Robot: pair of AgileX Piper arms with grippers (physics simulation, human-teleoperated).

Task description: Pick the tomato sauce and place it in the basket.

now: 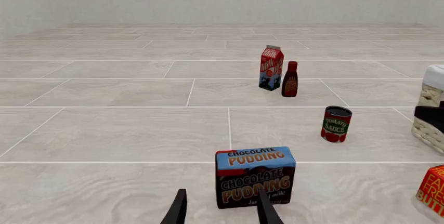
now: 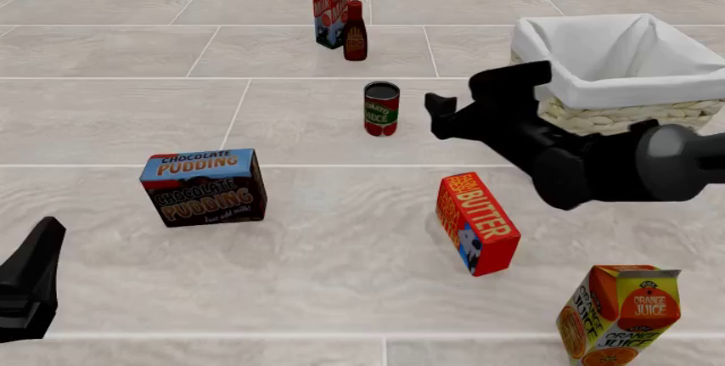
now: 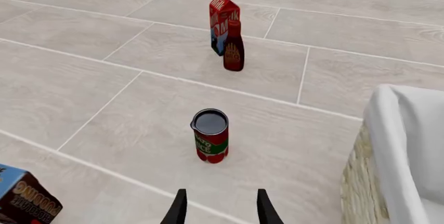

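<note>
Tomato sauce: upright on the floor, left of the basket, untouched. Right gripper: mine, fingers apart, empty, near the can and aimed at it. Step: approach. Next: advance, straddle can, close. Left gripper: apart, idle.

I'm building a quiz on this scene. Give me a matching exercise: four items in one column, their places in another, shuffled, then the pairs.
Items:
1. tomato sauce can
2. basket
3. chocolate pudding box
4. orange juice carton

Places, by the front view:
A. near right corner
B. far right
C. middle, left of the right gripper
D. left, near side

Pairs: 1-C, 2-B, 3-D, 4-A
</note>
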